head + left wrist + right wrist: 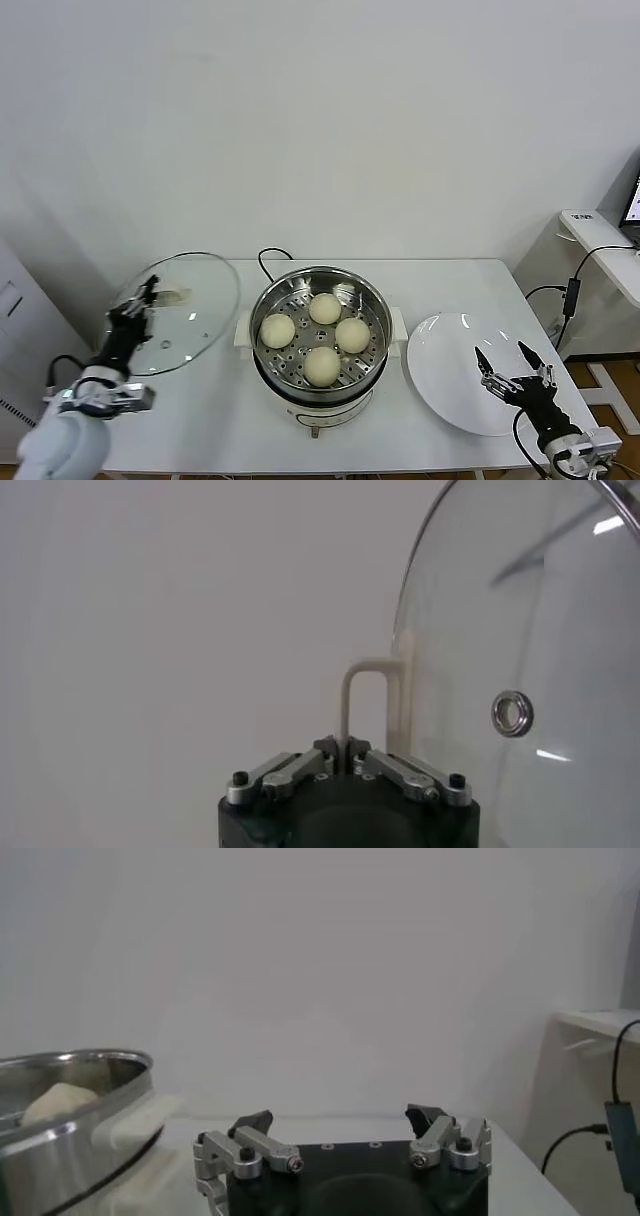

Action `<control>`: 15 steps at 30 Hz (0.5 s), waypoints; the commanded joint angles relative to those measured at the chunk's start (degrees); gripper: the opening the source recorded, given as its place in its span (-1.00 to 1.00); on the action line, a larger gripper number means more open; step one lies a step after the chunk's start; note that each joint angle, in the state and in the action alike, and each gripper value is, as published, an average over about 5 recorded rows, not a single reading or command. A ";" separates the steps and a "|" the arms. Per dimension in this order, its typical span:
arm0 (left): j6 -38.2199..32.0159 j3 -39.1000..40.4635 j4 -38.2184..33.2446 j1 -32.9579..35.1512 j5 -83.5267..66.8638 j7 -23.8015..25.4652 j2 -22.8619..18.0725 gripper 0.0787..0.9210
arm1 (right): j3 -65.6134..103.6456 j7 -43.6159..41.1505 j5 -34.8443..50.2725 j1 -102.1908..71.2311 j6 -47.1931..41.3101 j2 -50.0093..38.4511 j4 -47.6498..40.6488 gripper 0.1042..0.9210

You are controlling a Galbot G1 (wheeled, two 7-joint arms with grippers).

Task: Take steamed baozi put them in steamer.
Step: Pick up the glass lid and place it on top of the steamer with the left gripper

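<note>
Several pale round baozi (pixel 323 308) lie on the perforated tray inside the shiny steel steamer (pixel 372 292) at the table's middle. One baozi (pixel 58 1102) shows over the steamer's rim (pixel 70 1060) in the right wrist view. Left of the steamer, my left gripper (pixel 148 293) is shut on the cream loop handle (pixel 365 680) of the round glass lid (pixel 190 310); its jaws pinch one leg of the loop, as the left gripper (pixel 343 748) shows in its own wrist view. My right gripper (pixel 503 356) stands open and empty over the white plate (pixel 450 380), right of the steamer.
A black cord (pixel 268 262) runs from behind the steamer. Off the table's right edge stands a white side desk (pixel 600 240) with a hanging cable (pixel 572 295). A white cabinet (pixel 15 310) stands at the far left. A plain wall lies behind.
</note>
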 commanded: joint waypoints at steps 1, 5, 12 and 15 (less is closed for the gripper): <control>25.48 26.38 -10.49 -7.31 14.97 6.85 0.71 -0.90 | 3.31 -1.97 0.81 -1.50 0.20 -0.79 -2.70 0.76; 29.89 33.80 -7.82 -11.83 20.33 9.26 -3.15 -0.90 | 4.51 -1.88 0.69 -2.39 0.00 -1.08 -2.59 0.76; 32.16 40.47 -3.66 -16.06 28.46 12.33 -12.01 -0.90 | 4.79 -1.57 0.23 -2.62 -0.36 -0.92 -2.22 0.76; 32.29 42.15 -2.44 -16.81 30.79 13.48 -13.67 -0.90 | 4.79 -1.55 -0.07 -2.79 -0.37 -0.69 -2.11 0.76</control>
